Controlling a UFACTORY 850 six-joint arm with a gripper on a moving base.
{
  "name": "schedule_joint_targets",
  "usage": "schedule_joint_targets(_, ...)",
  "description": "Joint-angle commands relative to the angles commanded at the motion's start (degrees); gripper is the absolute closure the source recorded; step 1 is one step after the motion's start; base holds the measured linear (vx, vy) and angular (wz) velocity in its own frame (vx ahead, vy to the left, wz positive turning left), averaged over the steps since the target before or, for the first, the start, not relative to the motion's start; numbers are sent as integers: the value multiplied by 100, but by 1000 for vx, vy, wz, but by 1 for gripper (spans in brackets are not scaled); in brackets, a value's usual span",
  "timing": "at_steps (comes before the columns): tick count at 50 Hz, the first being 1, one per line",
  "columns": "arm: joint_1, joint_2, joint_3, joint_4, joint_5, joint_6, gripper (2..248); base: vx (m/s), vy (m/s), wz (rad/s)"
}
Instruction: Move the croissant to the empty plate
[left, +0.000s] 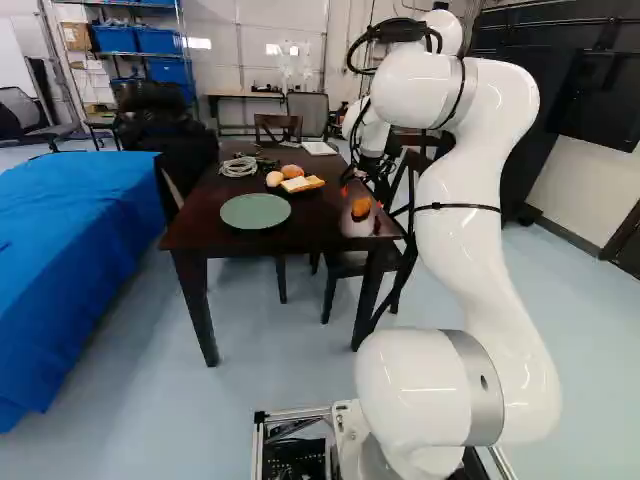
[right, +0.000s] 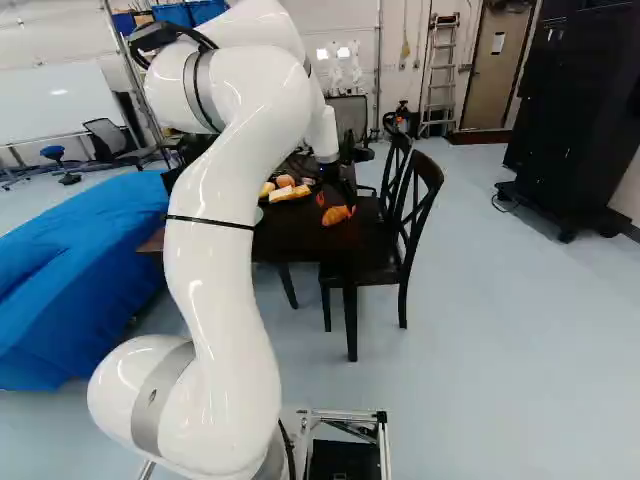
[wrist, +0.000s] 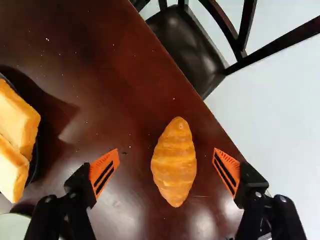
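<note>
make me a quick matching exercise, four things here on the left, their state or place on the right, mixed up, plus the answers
Column one
1. croissant
2. green plate
3. gripper
4. cable

Column two
a. empty, with nothing on it
b. coiled up
c. golden brown, lying straight on the table
d. open, above the table

Right pairs: 1-c, 2-a, 3-d, 4-b
</note>
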Motion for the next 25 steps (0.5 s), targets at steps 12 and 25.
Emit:
schedule_joint_targets(12, -51, -11, -17, 0, 0, 0, 3, 0, 0, 0)
schedule_joint_targets(25, -121, -27, -41, 0, -57, 0, 3, 0, 0, 0)
